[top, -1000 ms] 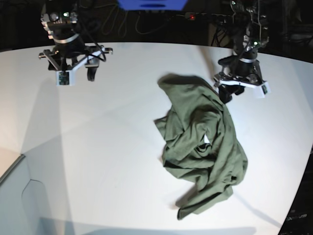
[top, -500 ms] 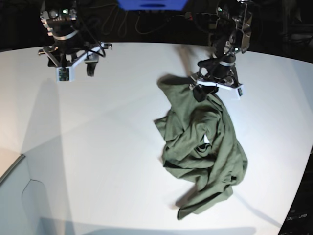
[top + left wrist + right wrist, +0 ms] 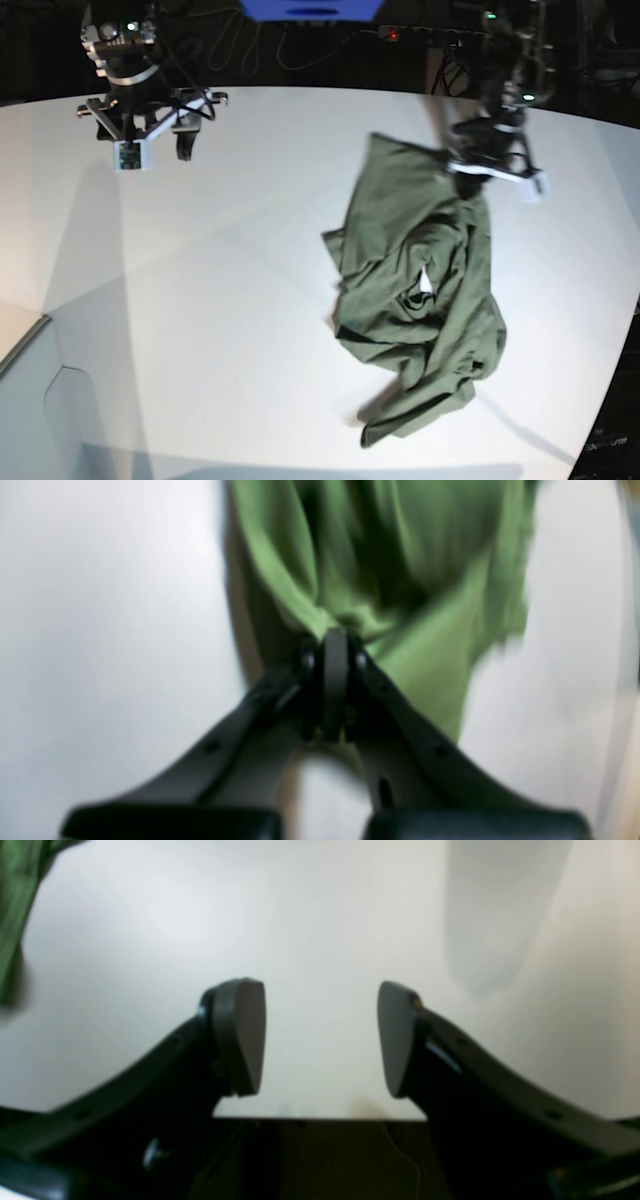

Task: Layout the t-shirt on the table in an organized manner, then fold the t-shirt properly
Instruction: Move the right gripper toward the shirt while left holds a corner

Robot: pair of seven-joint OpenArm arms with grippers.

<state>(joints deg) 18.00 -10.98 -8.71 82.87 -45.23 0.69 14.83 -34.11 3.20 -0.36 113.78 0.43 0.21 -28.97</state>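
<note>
Olive cotton, soft and limp: the shirt (image 3: 420, 290) lies crumpled on the right half of the table (image 3: 230, 300), its far edge lifted. It looks light and floppy, so any pinch drags the rest along; best holds would be shoulder seams or hem corners, though neither can be picked out in this heap. Left gripper (image 3: 334, 645) is clenched on a bunched fold of the shirt's far edge, cloth fanning away from the pinch. Right gripper (image 3: 320, 1035) hangs wide apart over bare table at the far left, holding nothing. Against a second ago: the left jaws were apart beside the shirt; now they have closed, and the far edge is pulled up and stretched taller.
</note>
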